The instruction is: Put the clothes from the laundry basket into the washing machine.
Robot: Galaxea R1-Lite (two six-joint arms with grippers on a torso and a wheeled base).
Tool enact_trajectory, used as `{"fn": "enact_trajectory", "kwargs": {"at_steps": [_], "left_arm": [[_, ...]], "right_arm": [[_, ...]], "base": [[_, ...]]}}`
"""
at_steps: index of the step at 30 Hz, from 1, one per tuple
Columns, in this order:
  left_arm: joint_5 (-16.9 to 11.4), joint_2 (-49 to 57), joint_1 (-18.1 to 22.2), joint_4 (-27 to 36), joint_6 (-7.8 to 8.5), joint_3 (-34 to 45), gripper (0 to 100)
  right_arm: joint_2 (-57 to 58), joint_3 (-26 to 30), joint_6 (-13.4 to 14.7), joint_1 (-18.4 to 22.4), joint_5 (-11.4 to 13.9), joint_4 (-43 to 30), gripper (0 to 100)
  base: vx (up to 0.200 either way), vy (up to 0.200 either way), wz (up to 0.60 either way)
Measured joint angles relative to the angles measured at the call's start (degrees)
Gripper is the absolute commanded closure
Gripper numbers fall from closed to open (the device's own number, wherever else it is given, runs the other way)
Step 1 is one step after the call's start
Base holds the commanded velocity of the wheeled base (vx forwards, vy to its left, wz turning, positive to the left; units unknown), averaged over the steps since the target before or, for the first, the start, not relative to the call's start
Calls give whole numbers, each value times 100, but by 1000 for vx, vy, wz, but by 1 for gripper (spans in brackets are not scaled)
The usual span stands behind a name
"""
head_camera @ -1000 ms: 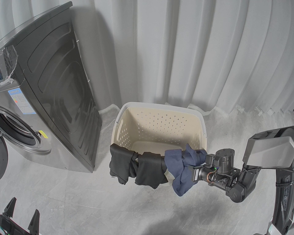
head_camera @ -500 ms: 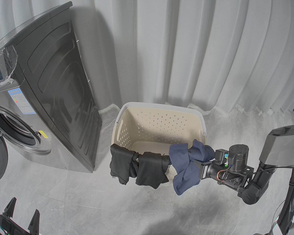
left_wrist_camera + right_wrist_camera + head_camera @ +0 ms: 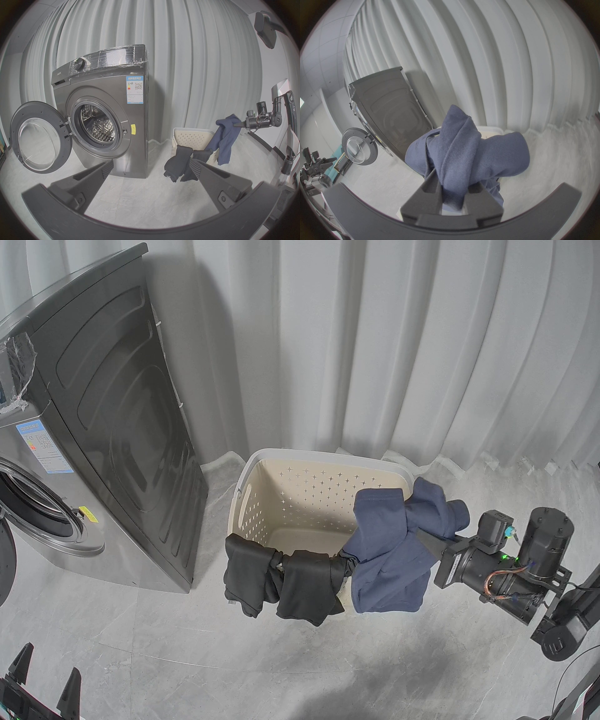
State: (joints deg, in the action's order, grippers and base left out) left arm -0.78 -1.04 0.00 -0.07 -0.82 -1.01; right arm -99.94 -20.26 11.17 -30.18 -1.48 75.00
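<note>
1. Since 1 s ago, right gripper (image 3: 454, 192) has risen. Blue garment (image 3: 387, 552) has come up with it from the near rim of laundry basket (image 3: 312, 455). Black clothes (image 3: 281, 584) and left gripper (image 3: 45, 674) have not moved.
2. Right fingers (image 3: 431, 190): closed narrow on a fold of the blue garment, w/ cloth bunched between them and draping over both.
3. Blue garment hangs at the basket's right corner, mostly lifted. Its lower corner is at the near rim and touches the black clothes; cannot tell if it is caught w/ them.
4. Black clothes lie draped over the near rim, hanging down outside.
5. Left gripper: low at robot's left, fingers wide apart, holding nothing.
6. Step, as I judge: pick-up of 1st item is done and the carry begins. Task is at an early stage, since black clothes are not yet taken.
7. Next move calls for more lift until cloth is free of the rim, then a swing across to washing machine (image 3: 103, 125) at robot's left. Its door (image 3: 37, 137) stands open and drum (image 3: 97, 125) is showing. Long hanging cloth may snag on the rim or the door edge.
8. Writing: blue-white sticker (image 3: 134, 89) is on machine's front, upper corner, and a small yellow sticker (image 3: 133, 129) is beside the drum opening. Print on both is too small to read.
</note>
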Motion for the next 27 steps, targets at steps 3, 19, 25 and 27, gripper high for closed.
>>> {"fn": "enact_trajectory", "kwargs": {"at_steps": [3,19,25,27], "left_arm": [[2,0,0,0,-2,0,0],[7,0,0,2,-22,0,0],[7,0,-2,0,-22,0,0],[7,0,0,0,-22,0,0]], "right_arm": [[405,12,-110,-165,-98,-239,100],[1612,-82,-252,-879,-315,-547,100],[1692,-115,-252,-961,-293,-468,100],[1703,-127,-247,-975,-295,-461,100]], "base": [[0,0,0],[-75,13,0],[0,200,0],[0,200,0]]}}
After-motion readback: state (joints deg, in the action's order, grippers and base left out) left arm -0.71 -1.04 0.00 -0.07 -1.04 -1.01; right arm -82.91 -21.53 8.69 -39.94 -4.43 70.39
